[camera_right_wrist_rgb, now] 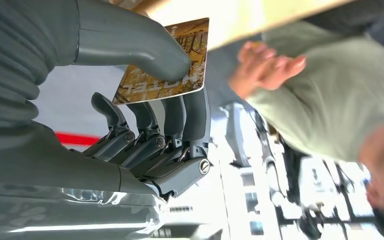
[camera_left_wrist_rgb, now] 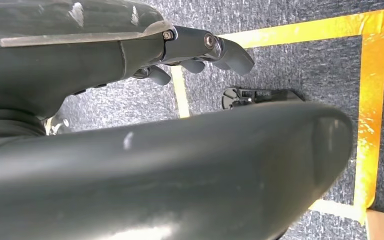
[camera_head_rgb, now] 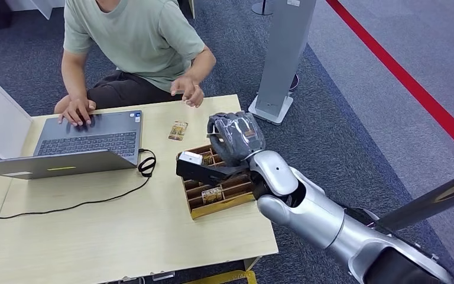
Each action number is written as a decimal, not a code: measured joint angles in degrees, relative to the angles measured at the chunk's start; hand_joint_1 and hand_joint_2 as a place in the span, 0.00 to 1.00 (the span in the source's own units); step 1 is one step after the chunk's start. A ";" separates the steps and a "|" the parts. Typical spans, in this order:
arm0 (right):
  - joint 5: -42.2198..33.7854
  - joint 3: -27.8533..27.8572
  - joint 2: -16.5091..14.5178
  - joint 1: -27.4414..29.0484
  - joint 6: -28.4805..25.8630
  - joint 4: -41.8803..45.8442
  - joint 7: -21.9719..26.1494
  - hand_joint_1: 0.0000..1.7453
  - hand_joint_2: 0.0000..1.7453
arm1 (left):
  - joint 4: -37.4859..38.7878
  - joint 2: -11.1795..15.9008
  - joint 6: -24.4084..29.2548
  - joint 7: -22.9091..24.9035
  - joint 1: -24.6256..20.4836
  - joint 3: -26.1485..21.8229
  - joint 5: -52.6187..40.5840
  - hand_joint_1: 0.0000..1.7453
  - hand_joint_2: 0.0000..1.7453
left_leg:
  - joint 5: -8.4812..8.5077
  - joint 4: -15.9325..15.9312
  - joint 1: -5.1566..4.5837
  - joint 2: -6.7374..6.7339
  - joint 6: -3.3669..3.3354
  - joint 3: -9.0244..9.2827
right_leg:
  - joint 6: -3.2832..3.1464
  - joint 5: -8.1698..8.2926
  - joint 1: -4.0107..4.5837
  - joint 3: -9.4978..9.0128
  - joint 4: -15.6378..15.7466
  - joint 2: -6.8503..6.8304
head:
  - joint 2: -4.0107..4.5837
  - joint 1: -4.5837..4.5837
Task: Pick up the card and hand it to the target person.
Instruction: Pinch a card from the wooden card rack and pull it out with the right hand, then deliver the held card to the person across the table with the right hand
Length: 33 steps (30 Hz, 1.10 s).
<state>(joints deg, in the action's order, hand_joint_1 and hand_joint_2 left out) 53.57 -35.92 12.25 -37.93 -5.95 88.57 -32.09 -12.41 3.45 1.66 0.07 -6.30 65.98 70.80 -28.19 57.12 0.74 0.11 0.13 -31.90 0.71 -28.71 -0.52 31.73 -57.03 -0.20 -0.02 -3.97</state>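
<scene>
We find the right hand [camera_right_wrist_rgb: 145, 100] pinching the card [camera_right_wrist_rgb: 167, 62] between thumb and fingers above the tray [camera_head_rgb: 224, 204] near the tabletop's [camera_head_rgb: 124, 236] right edge, the person's open hand [camera_head_rgb: 189, 90] beyond at the far edge.

Floor: dark blue-grey carpet [camera_head_rgb: 343, 136], red tape line [camera_head_rgb: 402, 74] running diagonally at right. Light wooden table [camera_head_rgb: 124, 236] in foreground. Grey pillar stand [camera_head_rgb: 281, 59] on a white base beyond table's far corner. Yellow tape rectangle [camera_left_wrist_rgb: 372, 100] on carpet.
</scene>
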 joint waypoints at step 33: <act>-1.40 -8.36 -10.14 -12.11 -10.96 -36.68 8.44 0.00 1.00 | 0.00 -0.28 0.08 1.00 -1.01 1.60 0.34 0.00 0.00 | 0.00 0.00 0.00 0.02 0.00 -0.06 | 0.00 0.00 0.00 0.07 -0.01 -0.02 | 0.00 -0.01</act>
<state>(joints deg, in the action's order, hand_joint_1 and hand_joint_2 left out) 52.16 -44.28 2.11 -50.04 -16.91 51.89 -23.65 -12.41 3.17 1.74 1.07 -7.30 67.58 71.14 -28.19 57.12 0.75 0.13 0.13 -31.95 0.70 -28.72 -0.52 31.79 -57.04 -0.22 -0.02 -3.98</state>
